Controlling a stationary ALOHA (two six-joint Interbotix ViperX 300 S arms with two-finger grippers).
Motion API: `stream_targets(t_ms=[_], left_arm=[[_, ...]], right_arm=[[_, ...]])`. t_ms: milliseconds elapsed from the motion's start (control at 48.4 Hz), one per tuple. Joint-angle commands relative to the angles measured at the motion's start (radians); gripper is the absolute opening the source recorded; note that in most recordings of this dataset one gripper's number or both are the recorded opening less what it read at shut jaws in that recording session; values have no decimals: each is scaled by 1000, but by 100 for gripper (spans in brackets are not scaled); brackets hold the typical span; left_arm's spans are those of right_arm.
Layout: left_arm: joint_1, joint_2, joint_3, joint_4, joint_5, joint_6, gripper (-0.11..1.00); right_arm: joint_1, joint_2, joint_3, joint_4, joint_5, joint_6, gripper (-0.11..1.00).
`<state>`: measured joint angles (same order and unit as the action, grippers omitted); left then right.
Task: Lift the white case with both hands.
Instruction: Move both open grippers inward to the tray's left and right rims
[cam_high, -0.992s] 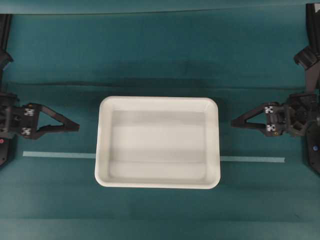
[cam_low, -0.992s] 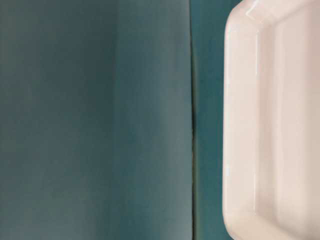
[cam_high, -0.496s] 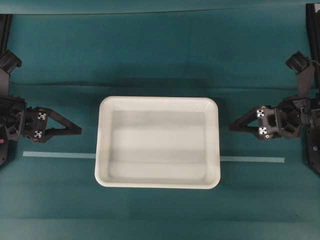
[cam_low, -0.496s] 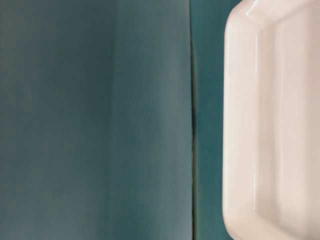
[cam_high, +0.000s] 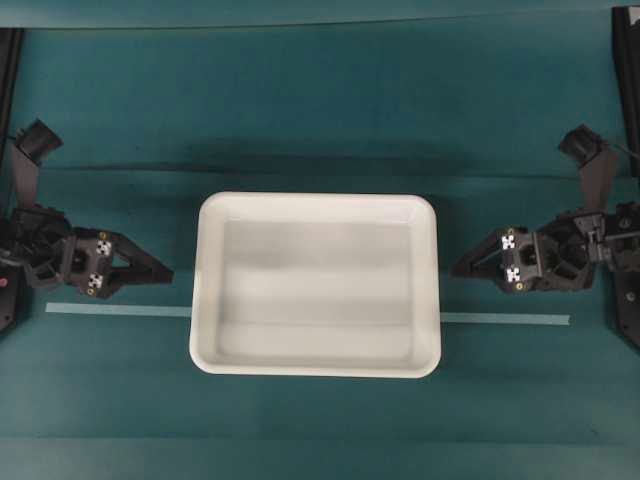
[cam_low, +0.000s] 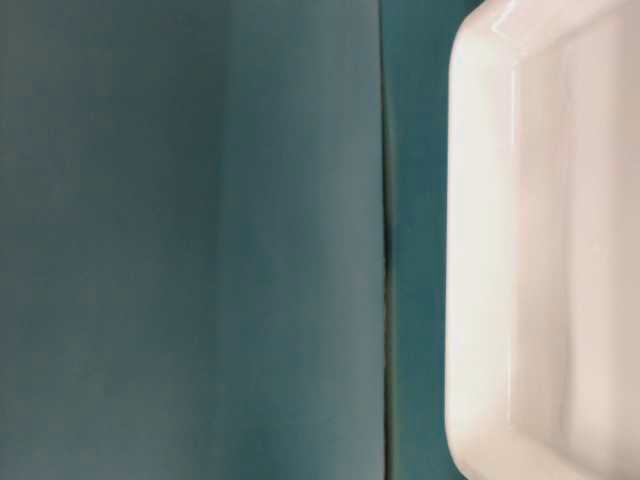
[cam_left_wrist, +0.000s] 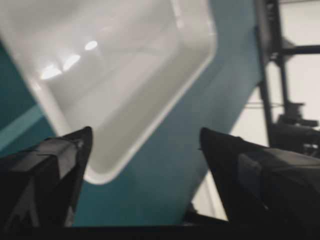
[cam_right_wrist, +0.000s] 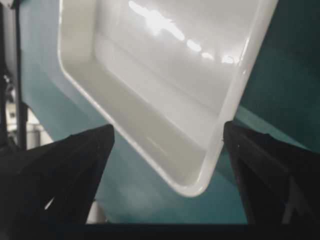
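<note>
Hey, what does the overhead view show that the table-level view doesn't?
Only the overhead view shows the left gripper and right gripper, both with fingers spread, each short of one end of the case, plus a pale tape line on the cloth. Only the table-level view shows a close look at the rim and a dark seam in the cloth. Both share the white case, empty, lying on teal cloth.

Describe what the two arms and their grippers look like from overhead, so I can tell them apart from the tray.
Both arms are matte black. The left gripper and the right gripper each end in long, pointed triangular fingers, with open gaps in the frame behind them. Each gripper body carries two small black-and-white square markers. They look much smaller than the white case. Thin black cables are visible.
</note>
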<state>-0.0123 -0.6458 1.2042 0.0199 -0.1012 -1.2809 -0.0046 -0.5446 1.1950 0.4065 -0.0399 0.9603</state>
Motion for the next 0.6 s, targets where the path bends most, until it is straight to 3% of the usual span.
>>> stream_targets(t_ms=[0,227,579], left_arm=[[21,60,25,3,-100,3,94],[48,186,78,3,-175,3,94],[44,379,84,3,-364,9,93]], right_arm=[[15,67,6,3,-77,3,93],[18,186,40,3,-232,3,93],[25,270,87,-5,-347,9,93]])
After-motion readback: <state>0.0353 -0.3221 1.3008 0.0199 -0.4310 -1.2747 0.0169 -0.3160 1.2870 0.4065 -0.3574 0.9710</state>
